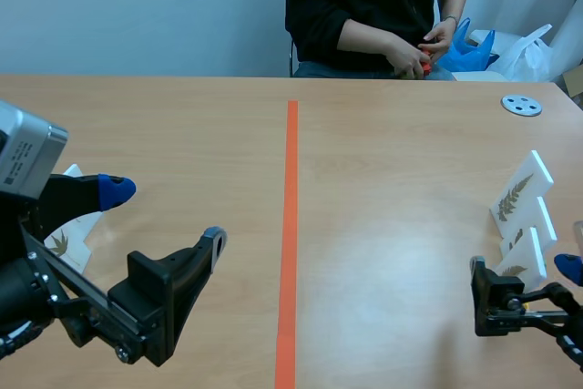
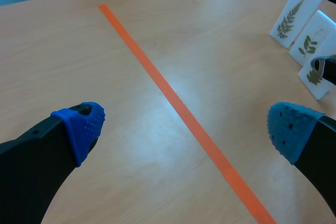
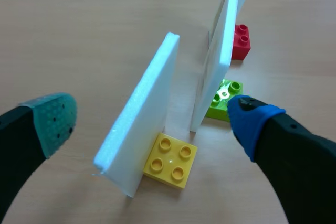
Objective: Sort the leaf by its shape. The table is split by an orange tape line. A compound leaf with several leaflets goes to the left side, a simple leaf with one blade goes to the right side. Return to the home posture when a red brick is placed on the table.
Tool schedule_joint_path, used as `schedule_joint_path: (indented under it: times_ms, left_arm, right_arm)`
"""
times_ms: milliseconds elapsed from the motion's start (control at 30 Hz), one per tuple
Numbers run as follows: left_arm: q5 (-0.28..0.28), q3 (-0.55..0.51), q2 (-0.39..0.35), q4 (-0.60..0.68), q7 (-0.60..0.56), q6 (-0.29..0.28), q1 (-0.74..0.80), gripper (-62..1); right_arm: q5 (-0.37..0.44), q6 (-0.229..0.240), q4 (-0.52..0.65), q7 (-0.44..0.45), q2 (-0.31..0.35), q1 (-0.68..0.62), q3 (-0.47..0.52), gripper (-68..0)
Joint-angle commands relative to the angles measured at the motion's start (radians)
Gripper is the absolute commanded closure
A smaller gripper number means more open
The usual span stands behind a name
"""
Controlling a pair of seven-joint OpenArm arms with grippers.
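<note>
Both grippers spread wide, holding nothing.
Scene view: left gripper (image 1: 164, 216) and right gripper (image 1: 524, 271) are low over the tabletop (image 1: 392, 189). Left wrist view: the tape line (image 2: 178, 108) runs between its fingers. Right wrist view: a leaf card (image 3: 142, 129) on a yellow brick (image 3: 170, 160) stands between the fingers, touching neither.

Wide-spread tool (image 2: 186, 129) above orange tape line (image 2: 137, 55)

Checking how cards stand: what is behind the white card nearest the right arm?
A yellow brick sits behind the white card, against its foot. Whether they are joined is hidden by the card.
</note>
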Motion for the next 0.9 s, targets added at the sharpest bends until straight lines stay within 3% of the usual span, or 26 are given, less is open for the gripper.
schedule_joint_path:
  times_ms: [0, 167, 433, 700, 867]
  left_arm:
    - [-0.006, -0.004, 0.002, 0.003, -0.022, 0.002, 0.0, -62.3]
    - [-0.006, -0.004, 0.002, 0.003, -0.022, 0.002, 0.0, -62.3]
    - [-0.006, -0.004, 0.002, 0.003, -0.022, 0.002, 0.0, -62.3]
    - [-0.006, -0.004, 0.002, 0.003, -0.016, 0.002, 0.0, -62.3]
    - [-0.006, -0.004, 0.002, 0.003, -0.013, 0.002, 0.0, -62.3]
  right_arm:
    - [0.008, 0.0, 0.031, 0.027, 0.014, 0.009, 0.003, -67.9]
    - [0.008, 0.001, 0.086, 0.008, 0.014, -0.001, 0.003, -67.9]
    - [0.012, 0.002, 0.343, -0.094, 0.019, -0.114, 0.057, -67.9]
    - [0.036, 0.066, 0.56, -0.208, 0.089, -0.245, 0.068, -67.9]
    - [0.059, 0.087, 0.683, -0.285, 0.088, -0.286, 0.064, -67.9]
